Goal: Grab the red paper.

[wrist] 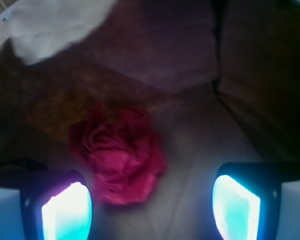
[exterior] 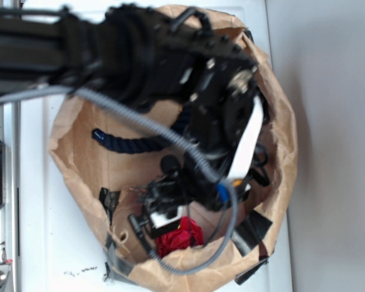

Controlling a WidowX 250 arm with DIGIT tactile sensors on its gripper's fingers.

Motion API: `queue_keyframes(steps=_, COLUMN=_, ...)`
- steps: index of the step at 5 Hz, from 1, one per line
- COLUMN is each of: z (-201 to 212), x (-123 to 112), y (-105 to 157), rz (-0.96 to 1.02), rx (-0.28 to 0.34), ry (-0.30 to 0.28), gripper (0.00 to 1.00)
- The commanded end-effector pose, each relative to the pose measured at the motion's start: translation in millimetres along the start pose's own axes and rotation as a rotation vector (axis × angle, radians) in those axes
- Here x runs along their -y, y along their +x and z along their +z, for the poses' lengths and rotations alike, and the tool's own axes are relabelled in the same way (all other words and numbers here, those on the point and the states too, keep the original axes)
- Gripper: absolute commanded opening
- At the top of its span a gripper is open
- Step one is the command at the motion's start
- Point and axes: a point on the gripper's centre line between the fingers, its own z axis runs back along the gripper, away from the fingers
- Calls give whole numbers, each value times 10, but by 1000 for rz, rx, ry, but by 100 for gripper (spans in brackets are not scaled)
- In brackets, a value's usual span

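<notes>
The red paper (wrist: 121,157) is a crumpled wad lying on the floor of the brown paper bag (exterior: 79,152). In the exterior view the red paper (exterior: 181,236) shows near the bag's front rim, just under the black arm's tip. My gripper (wrist: 151,210) hangs above it, open, with the two glowing pads (wrist: 67,212) wide apart. The wad sits ahead of the pads, closer to the left one, and nothing is between them. In the exterior view the gripper (exterior: 164,216) is partly hidden by the arm and its cable.
A dark blue rope (exterior: 131,141) lies inside the bag at the back. The bag's walls rise all around the arm. Black tape strips (exterior: 252,234) hold the bag's front rim. A grey cable (exterior: 140,125) loops across the bag.
</notes>
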Motion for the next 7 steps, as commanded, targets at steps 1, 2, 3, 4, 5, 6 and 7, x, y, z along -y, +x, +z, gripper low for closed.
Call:
queue_keyframes(steps=1, z=-382, x=155, y=204, rz=-116, rx=-77, ry=-8, gripper=100)
queue_keyframes(steps=2, z=-882, x=629, y=252, rz=-125, rx=-98, ry=-85, gripper=100)
queue_keyframes(steps=3, z=-926, x=694, y=230, rz=-110, rx=-83, ry=-83, gripper=0)
queue_keyframes(steps=4, z=-826, x=614, y=184, rz=-89, rx=-61, ry=-46, gripper=0)
queue_keyframes(steps=5, z=-684, x=516, y=163, rz=-85, rx=-35, ry=-36, gripper=0)
queue_keyframes(steps=6, z=-376, x=353, y=122, rz=6, rx=9, ry=63, gripper=0)
queue_keyframes(steps=7, z=99, x=112, y=-60, rz=203, rx=123, ry=187, gripper=0)
